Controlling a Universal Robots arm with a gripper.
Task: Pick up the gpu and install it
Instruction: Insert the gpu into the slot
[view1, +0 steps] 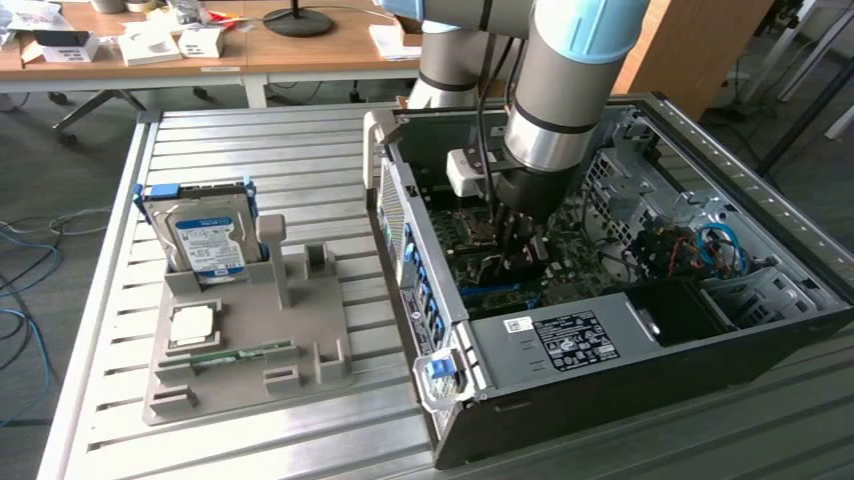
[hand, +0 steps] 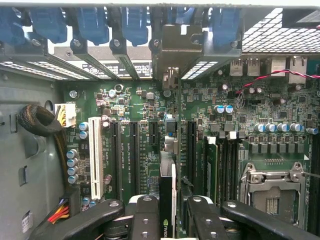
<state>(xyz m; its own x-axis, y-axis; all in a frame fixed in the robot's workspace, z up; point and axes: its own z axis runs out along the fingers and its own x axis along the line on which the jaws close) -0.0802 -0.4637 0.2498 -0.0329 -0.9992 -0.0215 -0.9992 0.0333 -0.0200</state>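
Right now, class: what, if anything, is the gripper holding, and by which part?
The gripper holds the gpu, one finger on each flat face, at the edge facing away from the motherboard.

We see the gripper (hand: 167, 212) in the middle of the frame, its black fingers (hand: 145, 217) pressed against either side of the gpu (hand: 167, 187). The card stands edge-on over the green motherboard (hand: 140, 105), among the black expansion slots (hand: 134, 150). A white slot (hand: 95, 155) lies beyond them, near a black cable bundle (hand: 37, 122). The CPU socket (hand: 272, 192) sits on the card's other side.
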